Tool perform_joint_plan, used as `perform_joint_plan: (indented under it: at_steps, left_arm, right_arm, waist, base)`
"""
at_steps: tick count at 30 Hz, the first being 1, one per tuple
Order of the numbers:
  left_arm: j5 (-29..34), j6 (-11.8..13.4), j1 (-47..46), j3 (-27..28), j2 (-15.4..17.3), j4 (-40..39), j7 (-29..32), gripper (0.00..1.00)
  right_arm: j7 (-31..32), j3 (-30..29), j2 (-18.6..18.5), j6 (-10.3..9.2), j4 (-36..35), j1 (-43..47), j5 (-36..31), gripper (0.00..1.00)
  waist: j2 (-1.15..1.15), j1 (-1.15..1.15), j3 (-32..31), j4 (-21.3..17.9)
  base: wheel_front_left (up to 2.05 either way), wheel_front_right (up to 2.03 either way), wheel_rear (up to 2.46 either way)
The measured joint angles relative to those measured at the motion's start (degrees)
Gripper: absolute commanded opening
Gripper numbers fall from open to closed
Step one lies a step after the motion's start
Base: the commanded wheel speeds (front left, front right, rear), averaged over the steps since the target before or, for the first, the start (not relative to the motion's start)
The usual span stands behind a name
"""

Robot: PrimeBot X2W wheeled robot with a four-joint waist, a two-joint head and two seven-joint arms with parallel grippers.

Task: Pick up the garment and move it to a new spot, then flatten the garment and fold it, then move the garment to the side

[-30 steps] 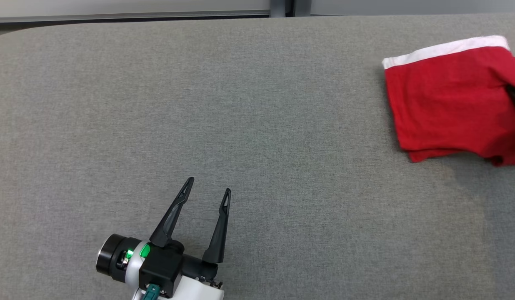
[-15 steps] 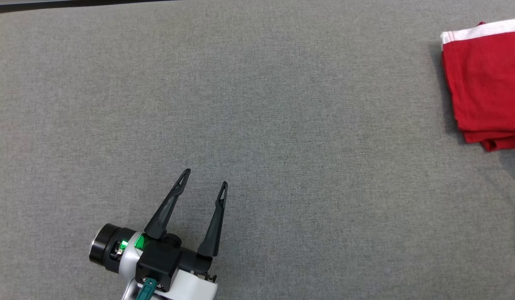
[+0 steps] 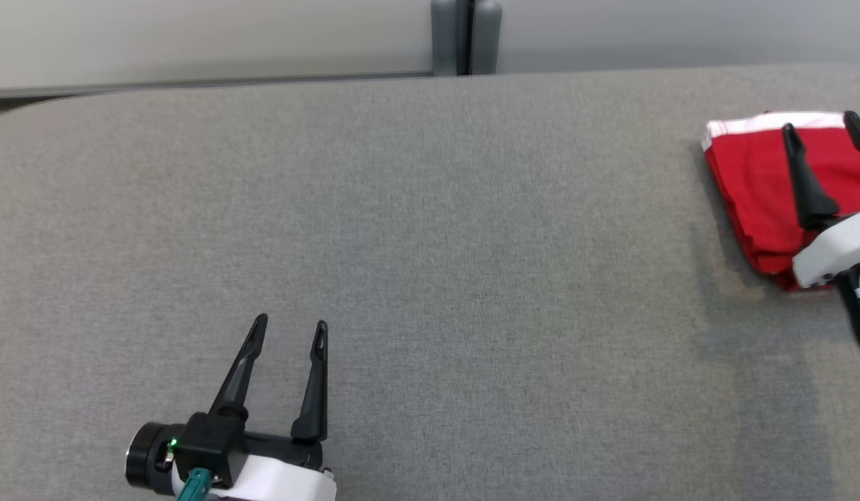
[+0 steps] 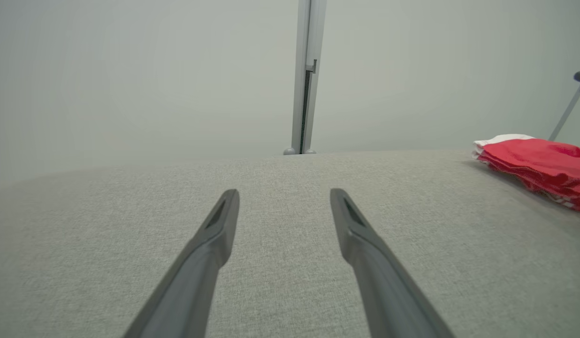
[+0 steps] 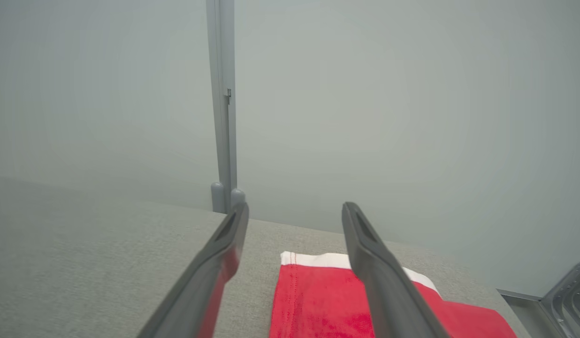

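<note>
Garment point(image 3: 746, 181), red and folded, sits far off: at seven o'clock the left gripper point(image 3: 291, 321) rests spread and empty, out of the way; at three o'clock the right gripper point(image 3: 819, 122) hovers, fingers apart, over it near the table point(image 3: 430, 243) edge, seemingly parked aside.

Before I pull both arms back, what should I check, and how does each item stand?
1. Fold: garment lies in a compact folded stack, ok.
2. Placement: it sits at the right side of the table, ok.
3. Right end effector open with nothing pinched, ok.
4. Left end effector open and empty over bare table, ok.
5. Right end effector clear of the fabric below it: cannot tell.
</note>
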Motion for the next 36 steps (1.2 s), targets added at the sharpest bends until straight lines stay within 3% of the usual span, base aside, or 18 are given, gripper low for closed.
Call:
perform_joint_plan:
  at_steps: [6,10,13,18,25,26,30,36]
  left_arm:
    - [0.1,1.5,1.5,1.3,-0.3,1.1,0.0,1.0]
    - [1.2,2.3,2.9,1.6,-0.2,0.6,0.0,1.0]
    - [3.3,2.3,4.2,1.3,-0.3,-0.1,0.0,1.0]
    - [4.7,2.5,6.8,2.0,-0.3,-1.0,0.0,1.0]
    - [5.7,2.4,8.3,3.3,-0.3,-0.7,0.0,1.0]
    - [6.2,2.5,8.5,3.4,-0.3,-0.6,0.0,0.0]
    - [6.0,2.5,9.5,3.1,-0.4,1.2,0.0,0.0]
    - [-1.4,2.0,9.9,3.5,-0.2,1.4,1.1,0.0]
  right_arm:
    - [-0.1,-18.8,12.4,-0.01,-18.8,19.6,-11.1,1.0]
    - [-0.1,-23.3,20.6,-0.01,-30.3,31.5,-20.3,1.0]
    - [-0.1,-24.6,24.5,-0.01,-33.9,38.6,-23.5,1.0]
    - [-0.1,-28.3,27.4,-0.02,-35.4,45.0,-24.4,1.0]
    - [-0.1,-29.4,28.6,-0.02,-36.2,47.5,-25.3,1.0]
    - [-0.1,-29.2,28.6,-0.02,-36.1,47.6,-25.5,0.0]
    - [0.2,-29.1,29.0,-0.02,-34.3,48.4,-25.3,0.0]
    - [1.5,-29.3,29.1,-0.02,-33.8,48.5,-18.6,0.0]
  waist:
    - [0.0,0.0,-5.5,0.8]
    - [0.0,0.0,-8.7,1.7]
    - [0.0,0.0,-10.7,2.2]
    - [0.0,0.0,-13.3,2.5]
    - [0.0,0.0,-14.6,1.7]
    - [0.0,0.0,-14.6,1.5]
    - [0.0,0.0,-14.6,1.5]
    - [0.0,0.0,-14.5,1.4]
  base:
    - [0.0,0.0,0.0]
    - [0.0,0.0,0.0]
    - [0.0,0.0,0.0]
    - [0.0,0.0,0.0]
    - [0.0,0.0,0.0]
    - [0.0,0.0,0.0]
    - [0.0,0.0,0.0]
    - [0.0,0.0,0.0]
